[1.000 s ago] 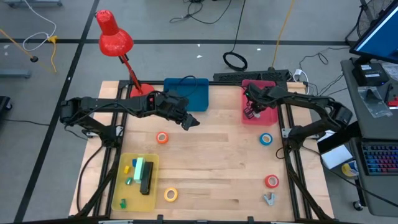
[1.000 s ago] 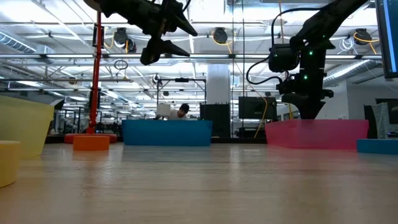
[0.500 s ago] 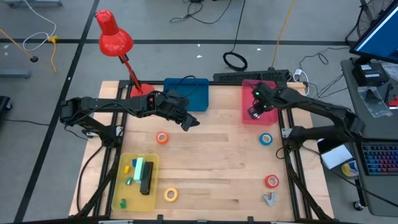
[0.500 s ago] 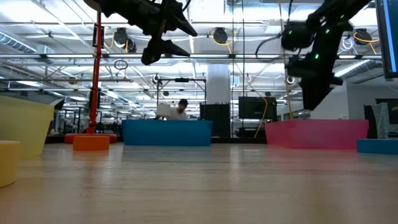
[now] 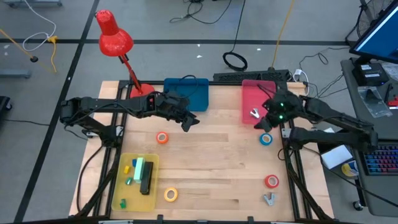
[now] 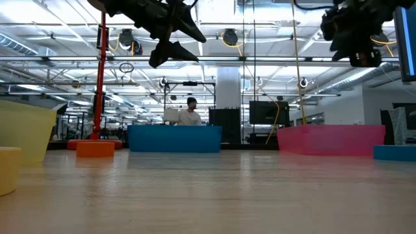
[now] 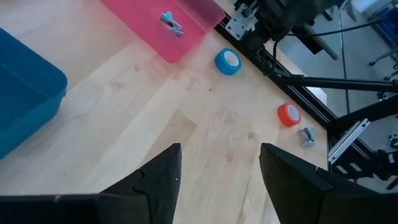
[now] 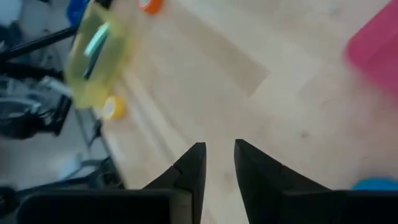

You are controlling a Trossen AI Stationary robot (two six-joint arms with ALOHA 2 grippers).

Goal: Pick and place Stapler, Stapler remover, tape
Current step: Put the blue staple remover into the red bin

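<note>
My left gripper (image 5: pixel 191 122) (image 7: pixel 217 149) hangs open, high over the table's middle, near the blue tray (image 5: pixel 186 93). My right gripper (image 5: pixel 265 122) (image 8: pixel 217 158) hovers at the pink tray's near edge (image 5: pixel 252 120), fingers a little apart and holding nothing. A staple remover (image 5: pixel 255 113) (image 7: pixel 171 23) lies in the pink tray. A second remover (image 5: pixel 268 199) lies at the near right. Tape rolls lie flat on the table: blue (image 5: pixel 266 139), red (image 5: pixel 272 181), orange (image 5: pixel 162 138), yellow (image 5: pixel 170 195). The black stapler (image 5: pixel 147 178) lies in the yellow tray (image 5: pixel 124 186).
A red desk lamp (image 5: pixel 115 37) stands at the far left corner, its base beside the blue tray. Small green, blue and yellow bits lie in the yellow tray. Bare wood stretches between the trays. A person (image 6: pixel 190 114) sits in the room behind.
My right gripper has risen out of the pink tray and swung toward the table's near right, tipping from pointing down to a slant. The staple remover stays behind in the pink tray. My left gripper has rolled slightly in place.
</note>
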